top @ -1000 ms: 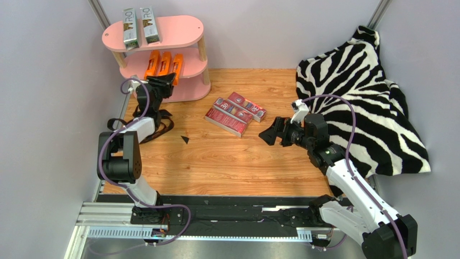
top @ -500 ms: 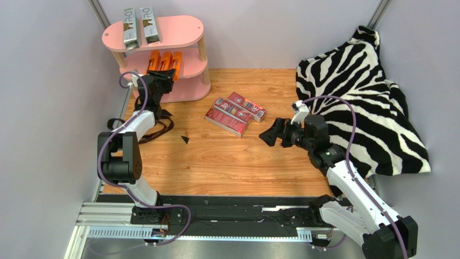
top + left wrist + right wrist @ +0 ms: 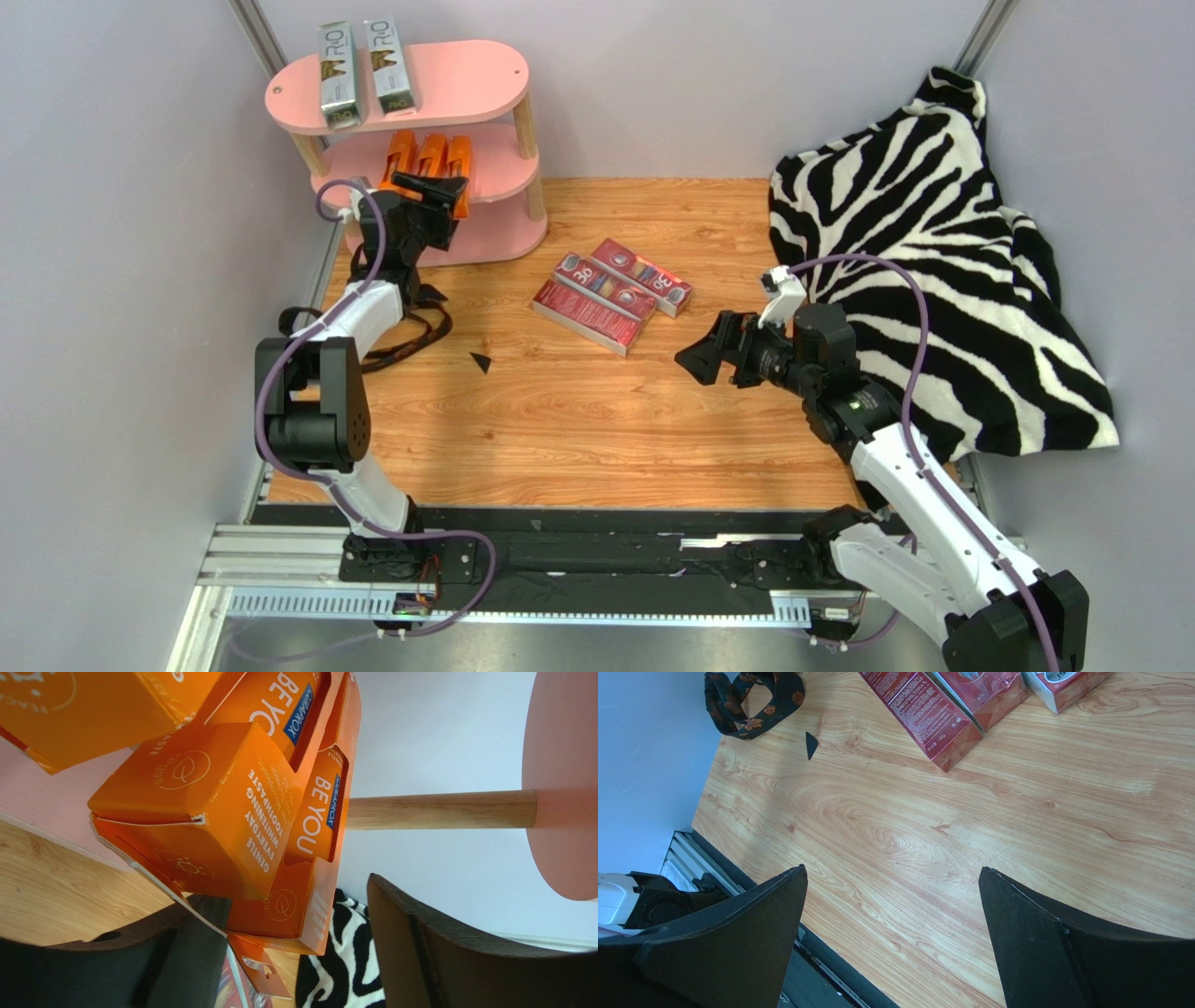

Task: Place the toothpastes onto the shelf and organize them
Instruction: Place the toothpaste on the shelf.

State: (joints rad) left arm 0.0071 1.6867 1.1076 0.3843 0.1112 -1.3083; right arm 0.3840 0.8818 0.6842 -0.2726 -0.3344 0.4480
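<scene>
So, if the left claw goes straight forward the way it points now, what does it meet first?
Most likely the orange toothpaste cartons on the middle tier of the shelf: they sit just past the open left claw. The exact gap is unclear.

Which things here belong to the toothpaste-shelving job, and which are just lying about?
Job: pink shelf; two silver-grey toothpaste cartons; three orange cartons; three dark red cartons.
Lying about: zebra-print cloth; black strap; small black scrap.
</scene>
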